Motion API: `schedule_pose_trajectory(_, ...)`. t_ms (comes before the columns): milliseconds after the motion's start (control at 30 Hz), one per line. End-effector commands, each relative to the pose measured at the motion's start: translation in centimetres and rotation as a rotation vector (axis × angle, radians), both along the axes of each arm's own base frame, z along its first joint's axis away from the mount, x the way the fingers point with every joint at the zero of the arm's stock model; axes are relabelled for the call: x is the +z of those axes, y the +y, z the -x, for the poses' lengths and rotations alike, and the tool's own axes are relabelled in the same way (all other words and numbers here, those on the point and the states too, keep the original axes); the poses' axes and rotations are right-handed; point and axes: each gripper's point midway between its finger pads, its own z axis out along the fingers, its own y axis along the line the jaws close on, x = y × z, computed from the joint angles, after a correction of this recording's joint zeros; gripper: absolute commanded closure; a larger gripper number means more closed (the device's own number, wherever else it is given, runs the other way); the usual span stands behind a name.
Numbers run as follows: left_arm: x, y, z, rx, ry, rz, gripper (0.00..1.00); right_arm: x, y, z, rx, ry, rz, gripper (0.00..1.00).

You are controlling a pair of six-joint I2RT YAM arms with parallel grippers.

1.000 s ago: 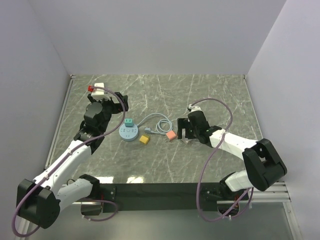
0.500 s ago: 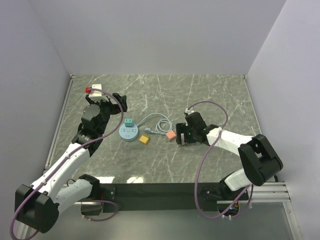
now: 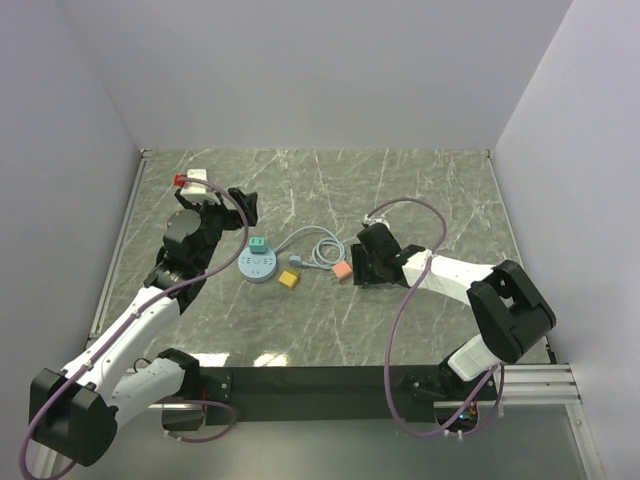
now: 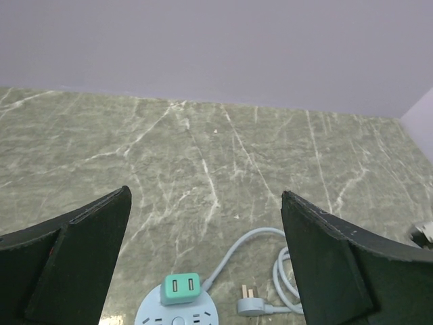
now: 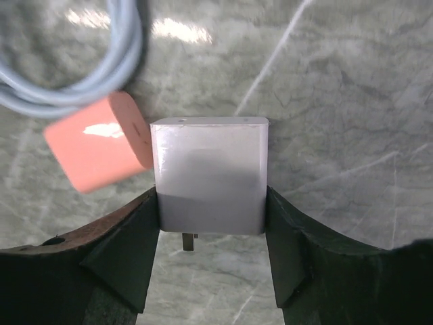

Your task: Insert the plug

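In the right wrist view a white plug [image 5: 210, 169] with a metal prong at its near end lies on the table. My right gripper [image 5: 211, 195] is shut on it, one finger pressed against each side. From above, the right gripper [image 3: 362, 268] covers the plug. The round blue power strip [image 3: 258, 265] lies left of centre with a teal adapter [image 3: 256, 247] plugged into it. My left gripper [image 3: 230, 204] hovers open behind the strip [image 4: 177, 315], nothing between its fingers [image 4: 88, 257].
A pink block [image 5: 98, 150] touches the white plug's left corner. A yellow block [image 3: 288, 280] lies right of the strip. The strip's grey cable [image 3: 312, 245] loops between strip and pink block [image 3: 341, 271], its own plug [image 4: 254, 305] lying flat.
My right gripper sank a little and its fingers came together on the white plug. The left arm shifted only slightly and stayed open.
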Motion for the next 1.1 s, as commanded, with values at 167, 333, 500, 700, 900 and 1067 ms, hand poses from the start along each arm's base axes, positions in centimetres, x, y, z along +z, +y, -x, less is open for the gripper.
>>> schedule_pose_trajectory(167,0.8,-5.6,2.5,-0.303,-0.120,0.011,0.03,10.3,5.0,-7.6,-0.021,-0.269,-0.175,0.60)
schedule_pose_trajectory(333,-0.7,-9.8,4.3,-0.498,-0.115,-0.029,0.03,15.9,7.1,-10.2,-0.011,-0.380,-0.264,0.64)
schedule_pose_trajectory(500,-1.1,-13.2,6.4,-0.672,-0.143,-0.055,0.02,20.1,8.2,-10.6,-0.001,-0.456,-0.375,0.65)
schedule_pose_trajectory(700,-2.0,-15.2,6.3,-0.661,-0.148,-0.043,0.01,23.9,10.7,-8.4,0.072,-0.488,-0.640,0.69)
schedule_pose_trajectory(900,-2.5,-15.3,5.5,-0.534,-0.172,0.047,0.01,26.7,11.5,-6.7,0.093,-0.517,-0.809,0.72)
schedule_pose_trajectory(1067,-1.5,-14.6,5.1,-0.465,-0.226,0.141,0.00,27.8,12.2,-5.3,0.125,-0.514,-0.874,0.73)
